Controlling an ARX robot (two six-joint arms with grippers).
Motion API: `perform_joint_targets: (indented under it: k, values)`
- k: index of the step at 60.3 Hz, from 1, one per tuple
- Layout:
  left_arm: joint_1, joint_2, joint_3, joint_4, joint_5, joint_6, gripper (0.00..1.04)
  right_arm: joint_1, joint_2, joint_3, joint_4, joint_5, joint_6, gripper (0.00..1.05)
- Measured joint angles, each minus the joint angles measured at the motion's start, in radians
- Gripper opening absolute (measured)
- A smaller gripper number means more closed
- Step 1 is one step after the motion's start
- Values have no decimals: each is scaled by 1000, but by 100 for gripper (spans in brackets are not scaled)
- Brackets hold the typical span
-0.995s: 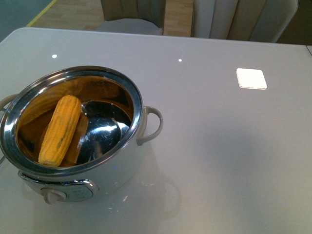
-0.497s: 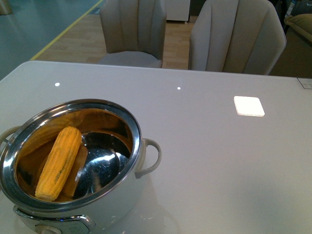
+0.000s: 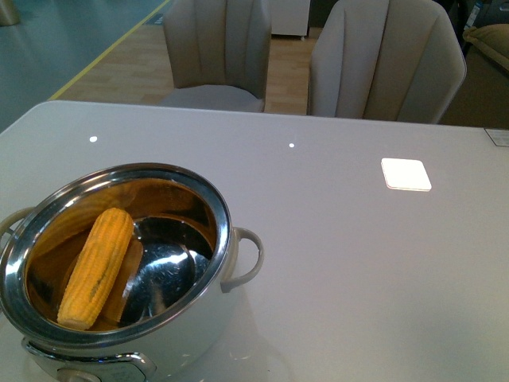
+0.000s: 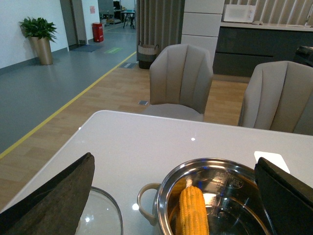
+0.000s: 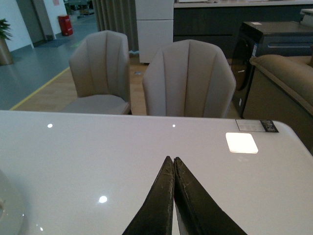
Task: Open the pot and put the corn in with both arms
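Glossy white table (image 3: 350,263) carries pot (image 3: 191,318); glass lid (image 4: 100,218) beside it

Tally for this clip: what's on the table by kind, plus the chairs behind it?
Pot: 1
Corn: 1, lying inside the pot
Glass lid: 1, on the table beside the pot
Chairs: 2
Total: 5

Front view now sits higher than 2 s ago: 2 chairs (image 3: 382,60) fully visible beyond table (image 3: 358,263), pot (image 3: 119,255) lower in frame, knob cut off. Corn (image 3: 97,267) apparently unmoved inside pot.
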Motion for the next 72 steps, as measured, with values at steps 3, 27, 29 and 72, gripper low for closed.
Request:
perform_joint_targets:
  k: [3,27,29,72]
  values:
    - [0,0,0,0,0,0,98,0,-23,0,-22,0,0,2]
    - [0,0,0,0,0,0,98,0,-165,0,-162,0,0,2]
    - [0,0,0,0,0,0,98,0,-175,0,-173,0,0,2]
    - [0,0,0,0,0,0,98,0,-385,0,-388,0,-1,52]
